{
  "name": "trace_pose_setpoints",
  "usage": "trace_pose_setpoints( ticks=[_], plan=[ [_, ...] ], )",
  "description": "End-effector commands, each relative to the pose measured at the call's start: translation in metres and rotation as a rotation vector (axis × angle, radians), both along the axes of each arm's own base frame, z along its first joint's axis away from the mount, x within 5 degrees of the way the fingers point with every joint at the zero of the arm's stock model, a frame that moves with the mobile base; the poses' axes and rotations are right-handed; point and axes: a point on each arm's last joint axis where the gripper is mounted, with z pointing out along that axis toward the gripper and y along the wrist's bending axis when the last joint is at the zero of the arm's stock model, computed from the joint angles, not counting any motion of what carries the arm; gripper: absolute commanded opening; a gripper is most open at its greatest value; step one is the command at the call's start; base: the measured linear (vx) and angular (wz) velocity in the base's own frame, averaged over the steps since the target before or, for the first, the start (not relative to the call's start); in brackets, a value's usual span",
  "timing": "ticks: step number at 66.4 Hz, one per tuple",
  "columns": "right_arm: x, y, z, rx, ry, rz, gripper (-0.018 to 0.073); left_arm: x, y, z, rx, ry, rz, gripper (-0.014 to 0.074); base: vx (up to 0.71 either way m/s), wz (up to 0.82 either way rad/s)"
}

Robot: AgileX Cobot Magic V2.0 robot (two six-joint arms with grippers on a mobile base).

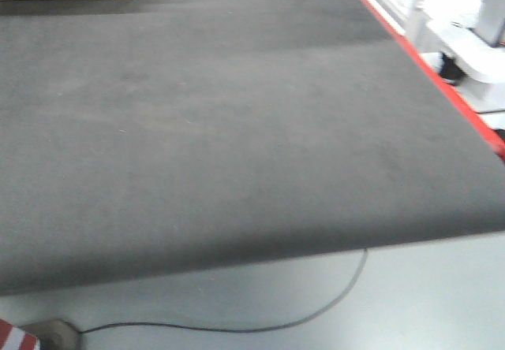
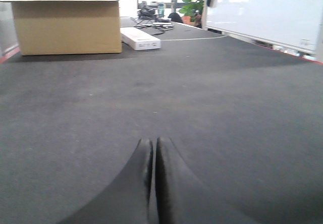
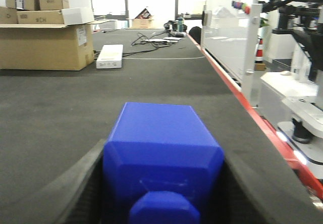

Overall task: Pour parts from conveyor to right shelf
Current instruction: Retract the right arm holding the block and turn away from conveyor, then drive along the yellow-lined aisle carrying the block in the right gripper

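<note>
Apparently the right gripper clamps a glossy bright-blue studded block; left gripper closed.

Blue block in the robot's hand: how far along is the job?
Pickup looks done: the right hand holds the blue block over the conveyor. The left hand is shut and empty. Left to do: carry the block to the shelf, which no view shows, and tip it in.

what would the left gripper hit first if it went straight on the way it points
Probably nothing soon: the shut left gripper points low along the conveyor. The white box lies just left of that line; depth is unclear, so it could graze the belt first.
</note>
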Motion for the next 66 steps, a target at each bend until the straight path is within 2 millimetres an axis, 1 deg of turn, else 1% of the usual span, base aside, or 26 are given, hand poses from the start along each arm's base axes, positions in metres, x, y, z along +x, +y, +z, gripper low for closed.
trace_pose_setpoints(
  ticks=[1, 15, 45, 66],
  plan=[
    [-0.0002, -0.0005, 0.0151, 0.011, -0.089, -0.003, -0.0005, -0.0022, -0.0003, 0.0144, -0.021, -0.109, -0.008, -0.0006, -0.22, -0.27],
    [-0.0002, -0.0005, 0.0151, 0.011, -0.089, -0.003, -0.0005, -0.0022, -0.0003, 0.0144, -0.021, -0.109, -0.008, -0.0006, -0.21, -0.51],
    [-0.0002, -0.0005, 0.015, 0.011, -0.088, -0.003, -0.0005, -0.0022, -0.0003, 0.0144, -0.021, -0.109, -0.008, -0.0006, -0.2, -0.85],
    [-0.0002, -0.0005, 0.015, 0.011, -0.088, -0.003, -0.0005, -0.0022, -0.0003, 0.0144, -0.021, -0.109, -0.008, -0.0006, -0.19, -0.66]
  ],
)
